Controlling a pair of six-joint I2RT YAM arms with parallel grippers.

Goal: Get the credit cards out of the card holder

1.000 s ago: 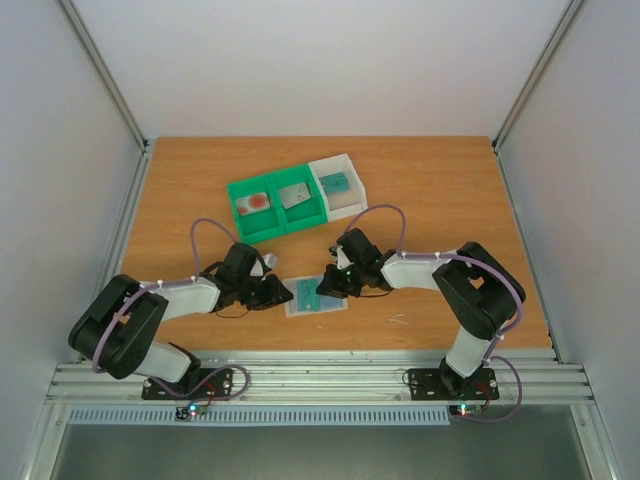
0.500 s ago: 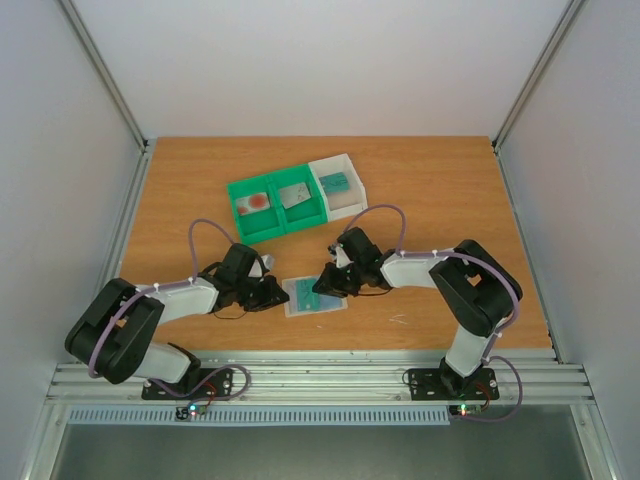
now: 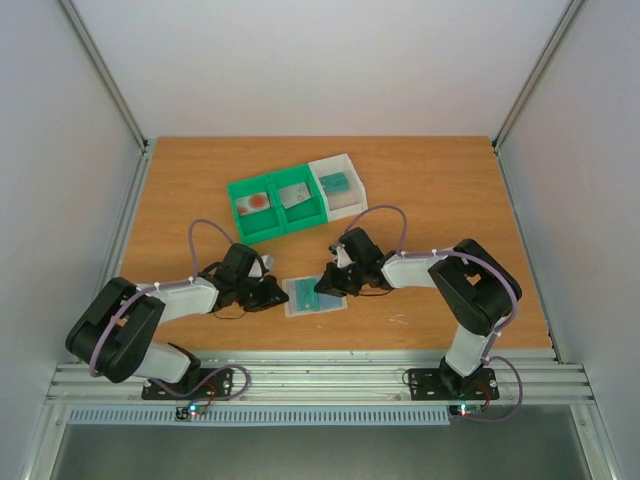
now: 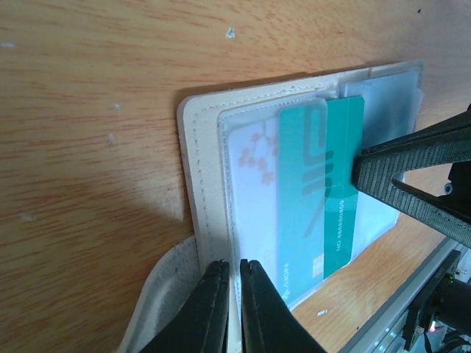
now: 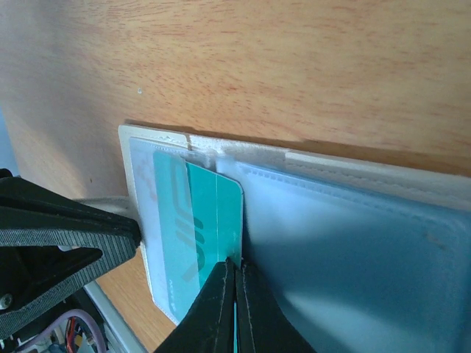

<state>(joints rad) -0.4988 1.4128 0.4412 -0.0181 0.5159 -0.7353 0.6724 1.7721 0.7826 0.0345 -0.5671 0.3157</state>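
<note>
The card holder (image 3: 318, 301), a flat pale beige sleeve with clear pockets, lies open on the table between both arms. My left gripper (image 3: 281, 293) is shut on its beige edge (image 4: 199, 147) next to the tab; in the left wrist view the jaws (image 4: 234, 266) pinch that edge. A teal card (image 4: 309, 191) sticks partly out of a clear pocket. My right gripper (image 3: 326, 286) is shut on that teal card's (image 5: 199, 220) free edge; in the right wrist view the jaws (image 5: 235, 263) are closed on it. The other pockets look milky, their contents unclear.
A green two-compartment tray (image 3: 240, 225) at the back holds a white card with a red circle (image 3: 255, 203) and a grey card (image 3: 296, 194). A white tray (image 3: 352, 203) beside it holds a teal card (image 3: 335, 183). The table's near edge lies close below the holder.
The right arm has shifted slightly to the left. The holder and the left gripper stay where they were.
</note>
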